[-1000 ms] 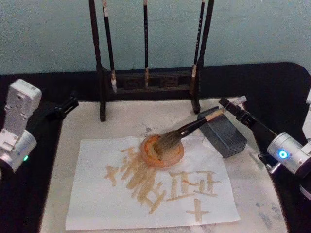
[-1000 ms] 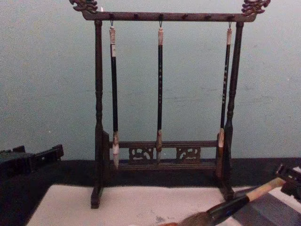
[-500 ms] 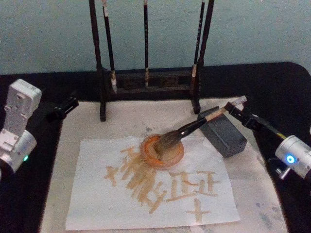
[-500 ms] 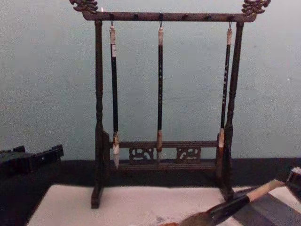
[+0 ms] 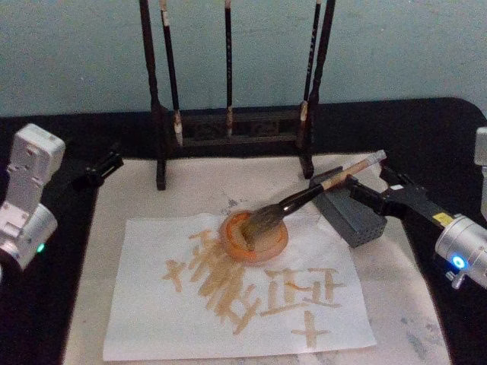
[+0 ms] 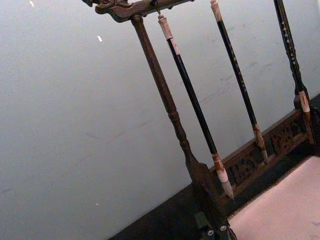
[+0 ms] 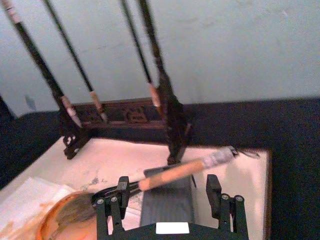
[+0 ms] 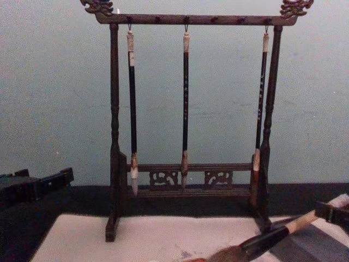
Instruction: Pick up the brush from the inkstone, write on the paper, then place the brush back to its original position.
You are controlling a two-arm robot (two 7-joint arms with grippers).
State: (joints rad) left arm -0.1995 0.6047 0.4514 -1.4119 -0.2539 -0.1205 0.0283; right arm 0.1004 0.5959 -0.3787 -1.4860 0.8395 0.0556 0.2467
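Brush (image 5: 304,199): one, handle propped on the inkstone (image 5: 351,214), bristles in one orange dish (image 5: 253,236) atop the paper (image 5: 152,319). Right hand (image 7: 170,192) spread apart astride the handle; left hand (image 5: 103,166) indeterminate, counter edge. Beyond: one rack (image 8: 185,19), three thin brushes (image 8: 185,98).

- Thick calligraphy brush (image 5: 304,198): tan handle, black lower section, brown-grey bristles.
- Rectangular stone block (image 5: 351,214): dark grey.
- Flat paper sheet (image 5: 152,319): off-white, tan-brown strokes.
- Round shallow dish (image 5: 255,242): orange.
- Carved wooden rack (image 8: 188,174): dark brown.

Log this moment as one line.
right gripper: open, at tan-handled thick brush | brush: propped on dark grey inkstone block, unheld | left gripper: parked left
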